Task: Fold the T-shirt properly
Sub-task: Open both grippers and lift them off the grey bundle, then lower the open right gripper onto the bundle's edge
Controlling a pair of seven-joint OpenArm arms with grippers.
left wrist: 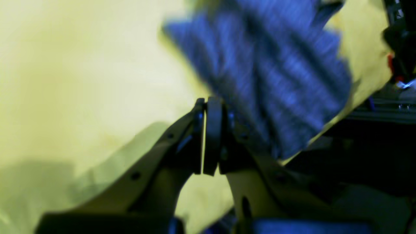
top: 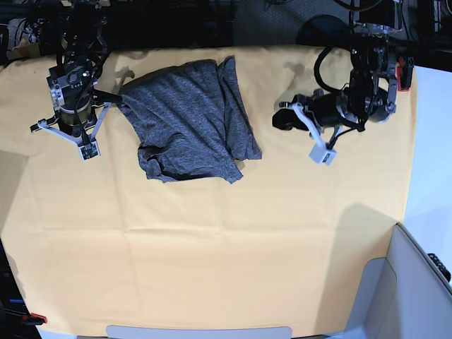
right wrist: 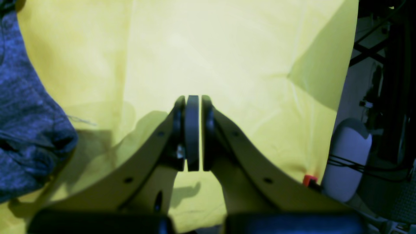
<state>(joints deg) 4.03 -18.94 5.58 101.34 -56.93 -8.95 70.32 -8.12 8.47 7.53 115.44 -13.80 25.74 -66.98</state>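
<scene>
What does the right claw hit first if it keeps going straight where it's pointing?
Probably only the yellow cloth. The right claw is shut and empty, aimed over bare cloth in its wrist view. The T-shirt lies off to the side, not in line. Height above the cloth is unclear.

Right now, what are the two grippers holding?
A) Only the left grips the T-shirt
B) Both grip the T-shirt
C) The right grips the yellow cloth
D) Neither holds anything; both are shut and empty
D: the left gripper and right gripper each show their jaws pressed together with nothing between them, while the T-shirt lies bunched on the yellow cloth between the arms.
</scene>
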